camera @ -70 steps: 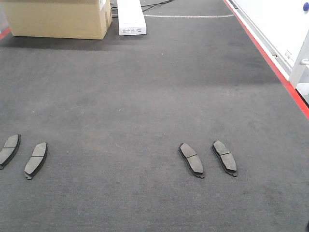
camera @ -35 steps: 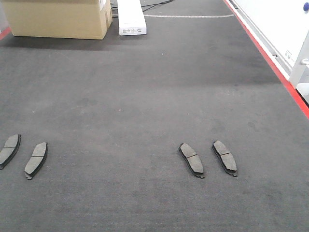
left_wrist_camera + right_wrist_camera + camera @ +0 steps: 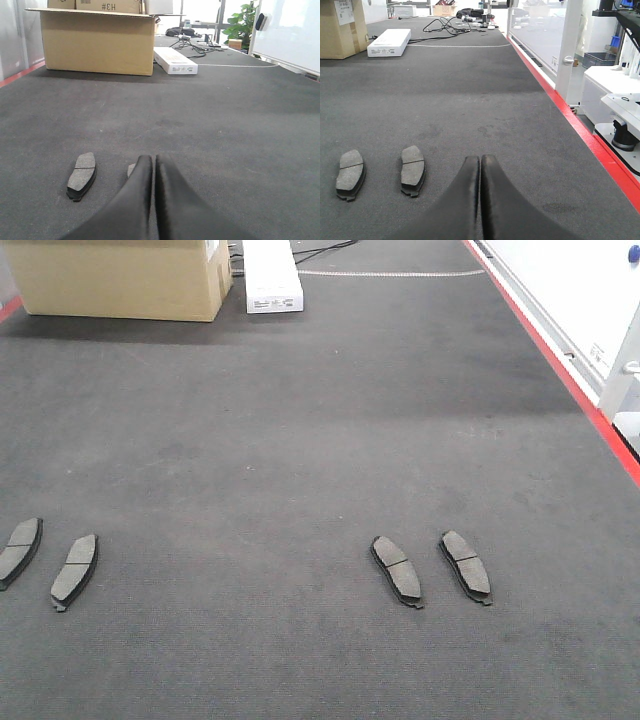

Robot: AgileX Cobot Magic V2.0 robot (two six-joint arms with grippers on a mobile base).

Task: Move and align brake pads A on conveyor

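On the dark ribbed conveyor [image 3: 300, 440] lie four brake pads, friction face up, in two pairs well apart. The left pair sits near the belt's left side: the outermost pad [image 3: 20, 548] is cut by the frame edge, and its neighbour [image 3: 75, 568] lies just beside it, both leaning the same way. The right pair, the inner pad [image 3: 397, 568] and the outer pad [image 3: 466, 565], lie side by side, apart, leaning the other way. A red edge stripe [image 3: 560, 370] runs down the belt's right side. At the far end stand a cardboard box [image 3: 120, 278] and a flat white box [image 3: 271, 275].

My left end effector [image 3: 153, 162] has its fingers pressed together, empty, well above the belt; one pad lies just left of it and another is partly hidden behind its tip. My right end effector [image 3: 480, 164] is likewise closed on nothing, with the right pair lying to its left.
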